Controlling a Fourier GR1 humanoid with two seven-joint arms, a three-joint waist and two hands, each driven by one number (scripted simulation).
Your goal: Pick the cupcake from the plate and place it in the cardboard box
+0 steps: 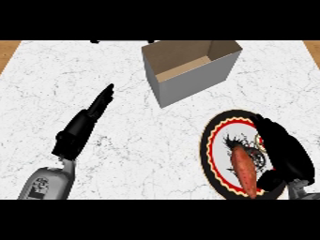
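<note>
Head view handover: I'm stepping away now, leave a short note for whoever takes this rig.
Left hand: open, fingers straight, over the bare counter, left of the box, holding nothing.
Right hand: over the plate's right side, fingers curved beside the item; I cannot tell whether it grips yet.
Plate: near right of the counter. What lies on it is a long orange-red item, not an obvious cupcake.
Cardboard box: open, upright, beyond the plate; nothing visible inside.
Done: approach. Left: grasp, lift, place in box.
</note>
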